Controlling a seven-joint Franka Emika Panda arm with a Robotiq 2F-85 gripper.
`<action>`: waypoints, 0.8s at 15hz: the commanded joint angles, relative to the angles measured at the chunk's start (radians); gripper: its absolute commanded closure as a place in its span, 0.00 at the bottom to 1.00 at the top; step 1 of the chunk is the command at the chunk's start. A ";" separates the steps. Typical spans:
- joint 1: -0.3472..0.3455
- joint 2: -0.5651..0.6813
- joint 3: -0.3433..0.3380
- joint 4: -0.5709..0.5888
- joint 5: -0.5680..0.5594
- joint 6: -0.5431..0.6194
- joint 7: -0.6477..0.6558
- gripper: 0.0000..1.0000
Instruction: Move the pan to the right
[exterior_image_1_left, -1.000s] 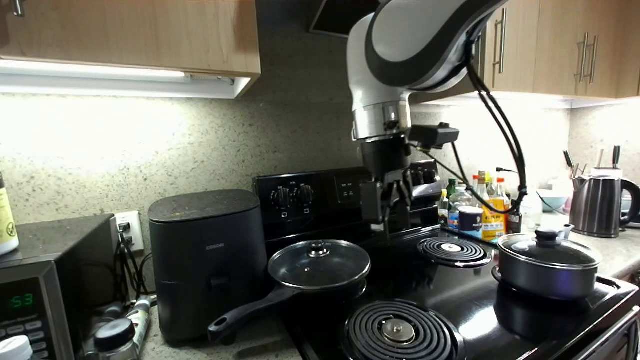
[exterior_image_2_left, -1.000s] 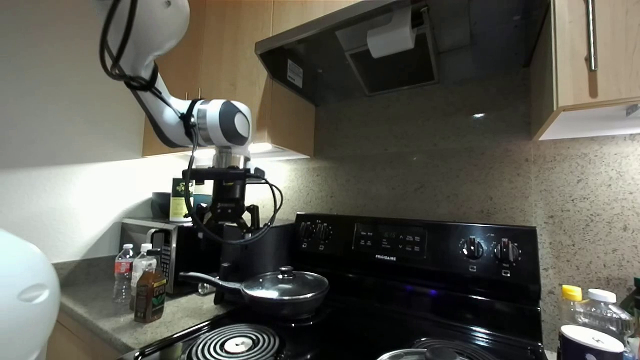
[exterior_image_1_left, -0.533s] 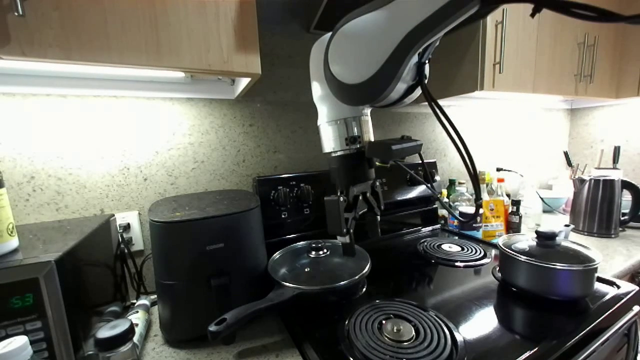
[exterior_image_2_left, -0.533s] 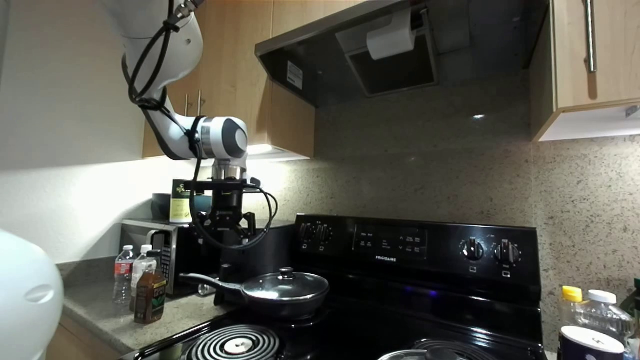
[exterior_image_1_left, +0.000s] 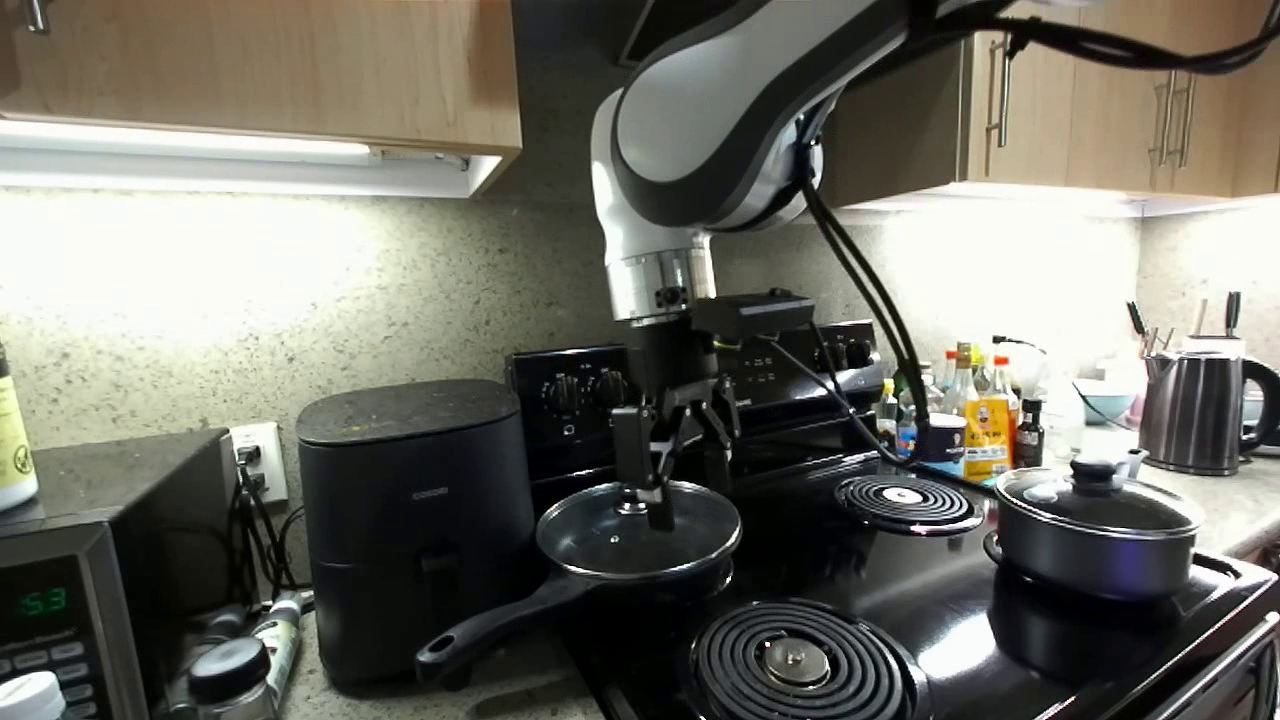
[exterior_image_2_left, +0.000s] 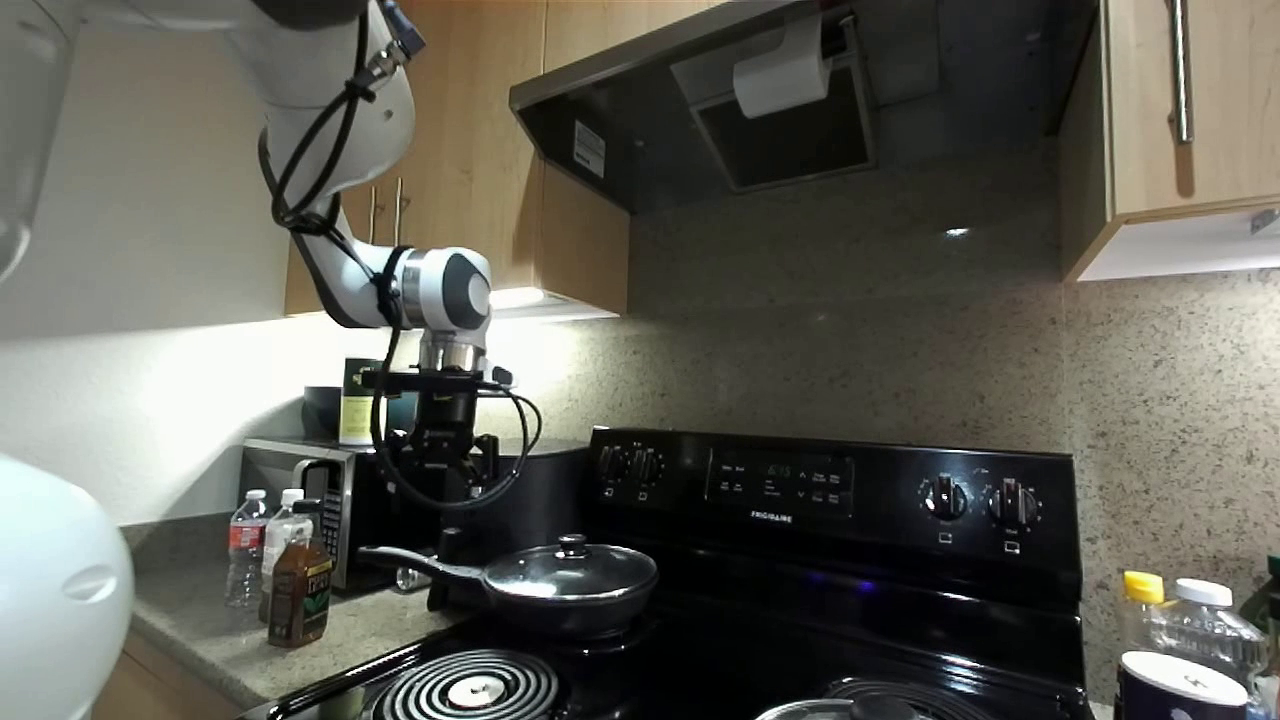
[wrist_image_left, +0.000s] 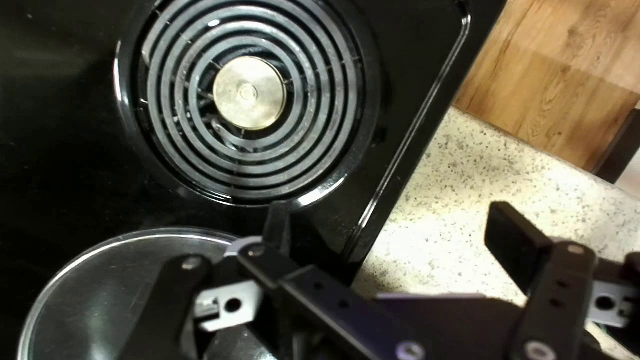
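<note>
Pan | on stove | below and apart from hand | jaws parted

Lidded pan seated on stove, handle projecting over adjoining surface. Gripper suspended higher, apart. Three bottles upright near microwave.

- Pan: smooth black body, clear glass lid, satin handle
- Cooktop: high-gloss, mirror-like black
- Burner coil: matt metal
- Bench: smooth, speckled, stone-like
- Floor, past the bench edge: wood-grained planks
- Air fryer: matt, plastic-like
- Kettle: satin metal
- Arm shell: smooth, plastic-like
</note>
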 joint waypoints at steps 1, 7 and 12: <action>0.047 0.163 0.009 0.147 -0.013 0.036 0.199 0.00; 0.125 0.244 -0.026 0.203 -0.121 0.099 0.346 0.00; 0.154 0.252 -0.056 0.199 -0.137 0.169 0.530 0.00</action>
